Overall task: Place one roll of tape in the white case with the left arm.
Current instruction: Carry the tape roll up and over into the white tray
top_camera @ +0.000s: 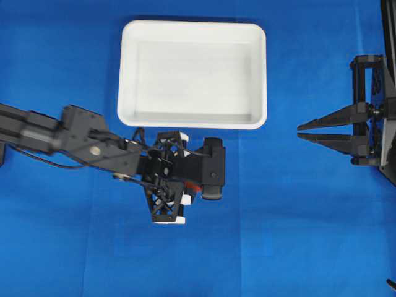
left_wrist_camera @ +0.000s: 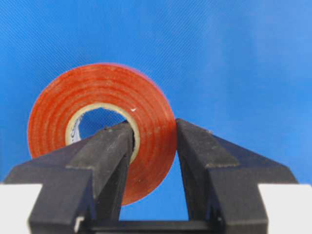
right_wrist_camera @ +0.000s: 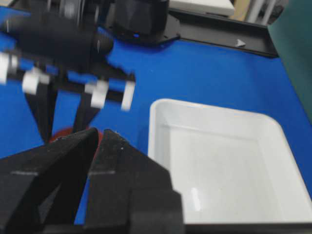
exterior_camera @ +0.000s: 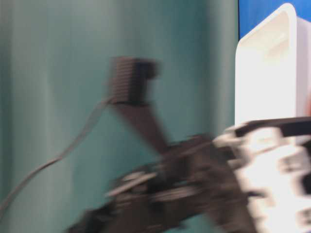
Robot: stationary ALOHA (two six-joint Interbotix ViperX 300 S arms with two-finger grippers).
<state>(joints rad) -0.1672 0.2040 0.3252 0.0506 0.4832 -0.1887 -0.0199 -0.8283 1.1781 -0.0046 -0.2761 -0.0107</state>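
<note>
Roll of tape point(left_wrist_camera: 100, 129) seemingly clamped between left gripper point(left_wrist_camera: 153, 141) fingers.

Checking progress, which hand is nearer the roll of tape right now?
Left. The left hand has its fingers around the roll of tape; the right hand sits apart, far right of the white case.

Bare blue cloth point(top_camera: 278, 204) between left hand point(top_camera: 193, 187) and white case point(top_camera: 192, 73); case rim only barrier.
</note>
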